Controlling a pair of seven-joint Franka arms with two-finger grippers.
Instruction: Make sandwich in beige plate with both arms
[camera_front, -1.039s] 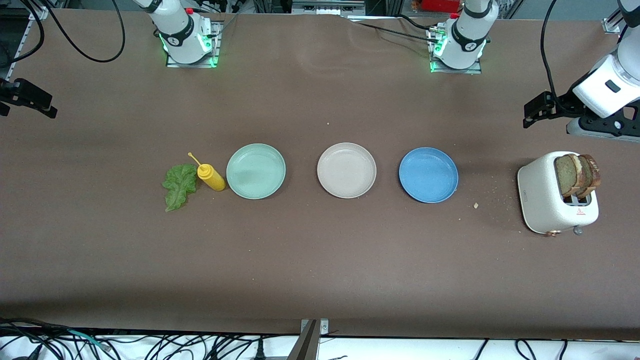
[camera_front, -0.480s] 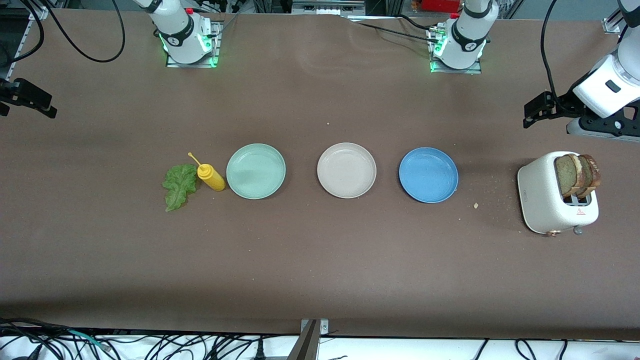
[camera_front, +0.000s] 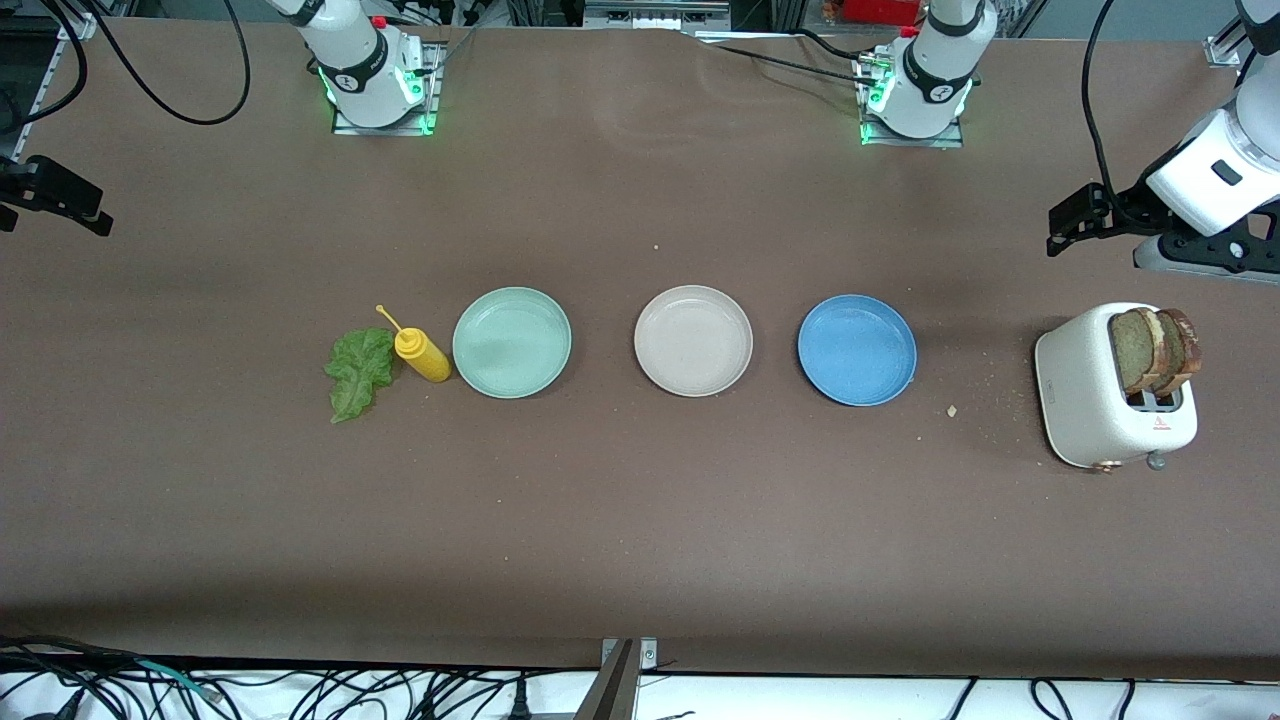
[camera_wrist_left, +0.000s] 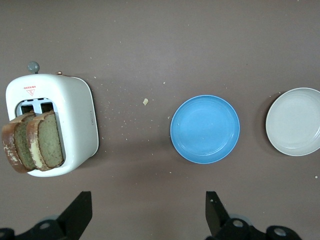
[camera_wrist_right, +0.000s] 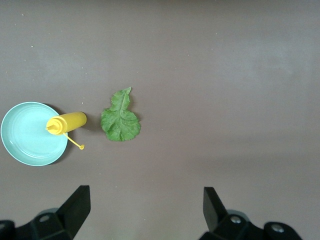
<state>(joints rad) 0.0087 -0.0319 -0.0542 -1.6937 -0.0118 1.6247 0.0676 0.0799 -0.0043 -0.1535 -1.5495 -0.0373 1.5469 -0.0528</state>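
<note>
The beige plate (camera_front: 693, 340) stands empty in the middle of the table and also shows in the left wrist view (camera_wrist_left: 295, 121). Two brown toast slices (camera_front: 1155, 350) stick up out of a white toaster (camera_front: 1090, 400) at the left arm's end. A green lettuce leaf (camera_front: 358, 372) lies flat toward the right arm's end. My left gripper (camera_front: 1062, 228) hangs open over bare table beside the toaster (camera_wrist_left: 75, 120), nothing between its fingers (camera_wrist_left: 148, 196). My right gripper (camera_front: 60, 200) hangs open over bare table at the right arm's end, the leaf (camera_wrist_right: 120, 120) below it, its fingers empty (camera_wrist_right: 145, 190).
A mint-green plate (camera_front: 512, 342) and a blue plate (camera_front: 857, 350) flank the beige one, both empty. A yellow squeeze bottle (camera_front: 422, 353) stands upright between the leaf and the mint plate. Crumbs dot the table between the blue plate and the toaster.
</note>
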